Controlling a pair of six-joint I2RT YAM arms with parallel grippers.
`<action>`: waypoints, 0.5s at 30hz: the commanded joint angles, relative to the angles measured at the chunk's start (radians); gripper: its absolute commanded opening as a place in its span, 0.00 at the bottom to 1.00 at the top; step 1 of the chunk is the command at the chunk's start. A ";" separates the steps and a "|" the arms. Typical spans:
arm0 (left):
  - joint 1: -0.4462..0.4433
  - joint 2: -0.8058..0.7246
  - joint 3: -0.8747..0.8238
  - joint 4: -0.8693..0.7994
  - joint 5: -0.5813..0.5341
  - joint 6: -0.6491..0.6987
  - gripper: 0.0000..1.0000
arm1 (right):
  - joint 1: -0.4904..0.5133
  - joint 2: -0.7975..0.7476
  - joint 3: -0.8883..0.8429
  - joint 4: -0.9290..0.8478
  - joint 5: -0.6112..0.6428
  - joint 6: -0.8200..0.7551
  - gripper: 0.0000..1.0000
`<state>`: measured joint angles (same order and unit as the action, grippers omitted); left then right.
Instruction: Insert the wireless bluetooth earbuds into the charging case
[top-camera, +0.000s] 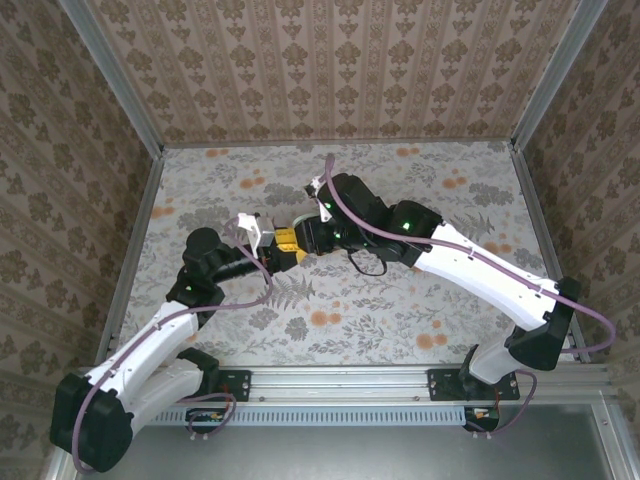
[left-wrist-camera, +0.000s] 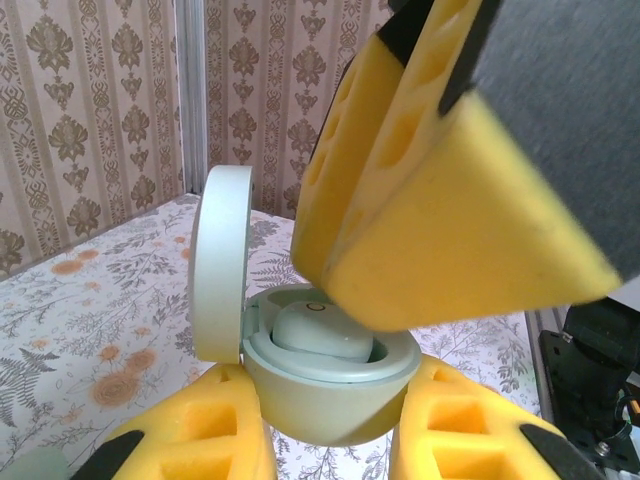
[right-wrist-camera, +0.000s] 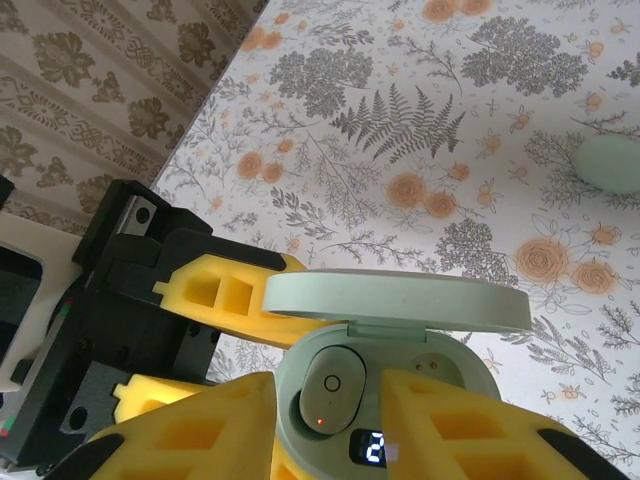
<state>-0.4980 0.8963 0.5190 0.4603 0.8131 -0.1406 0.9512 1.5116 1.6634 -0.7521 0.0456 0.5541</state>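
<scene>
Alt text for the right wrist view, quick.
The charging case, held open-lidded in the left gripper, has one earbud seated in its left socket; the right socket is empty. The right gripper hovers over it, and a small mint piece lies on the floral table at right.

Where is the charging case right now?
Left wrist view: the charging case sits open, lid upright, clamped in the left gripper, the right gripper just above it.

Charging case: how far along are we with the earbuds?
Done: the charging case is open, with one earbud seated in its socket. In hand: the left gripper clamps the case, and the right gripper hovers open and empty over it. Left: the other socket is bare, and what looks like the second earbud lies on the table.
</scene>
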 joint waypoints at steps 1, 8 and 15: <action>-0.003 -0.017 -0.013 0.013 -0.006 0.024 0.02 | -0.012 -0.080 0.007 0.011 0.008 0.011 0.34; -0.001 -0.022 -0.008 0.004 -0.012 0.026 0.02 | -0.089 -0.193 -0.041 -0.020 0.010 -0.008 0.34; 0.002 -0.024 0.001 -0.021 -0.015 0.029 0.02 | -0.335 -0.266 -0.164 -0.101 -0.042 -0.021 0.35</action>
<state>-0.4976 0.8944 0.5171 0.4419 0.8024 -0.1337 0.6834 1.2457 1.5543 -0.7795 0.0322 0.5514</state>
